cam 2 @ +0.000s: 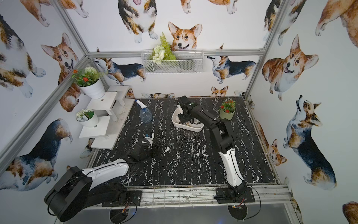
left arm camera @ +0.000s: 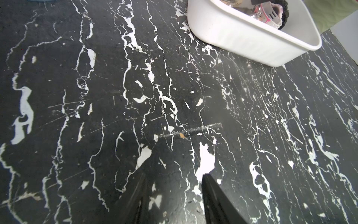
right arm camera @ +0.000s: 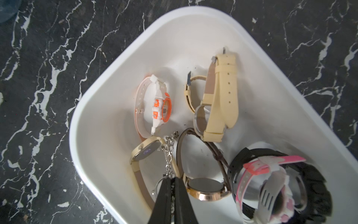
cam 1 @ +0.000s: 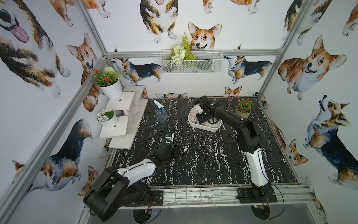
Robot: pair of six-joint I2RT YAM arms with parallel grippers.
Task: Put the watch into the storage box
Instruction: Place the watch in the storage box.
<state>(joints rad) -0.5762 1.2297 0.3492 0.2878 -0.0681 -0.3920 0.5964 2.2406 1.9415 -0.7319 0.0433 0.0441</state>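
The storage box [right arm camera: 81, 108] is a white rounded tub on the black marble table, seen in both top views [cam 1: 203, 129] [cam 2: 190, 129] and in the left wrist view [left arm camera: 242, 38]. My right gripper [right arm camera: 173, 179] reaches down inside it, shut on the silver chain of a watch [right arm camera: 168, 153]. Several other watches lie in the box: a white and orange digital one [right arm camera: 160, 108], a cream-strapped one [right arm camera: 220, 93], a rose-gold one [right arm camera: 205, 189]. My left gripper [left arm camera: 173, 174] hangs open over bare table, well short of the box, with nothing between its fingers.
A clear spray bottle [cam 1: 161, 113] lies left of the box. A green pot of red flowers [cam 1: 243, 111] stands right of it. White step shelves [cam 1: 122, 124] with potted plants fill the left edge. A wire mesh basket [cam 1: 190, 62] hangs on the back wall.
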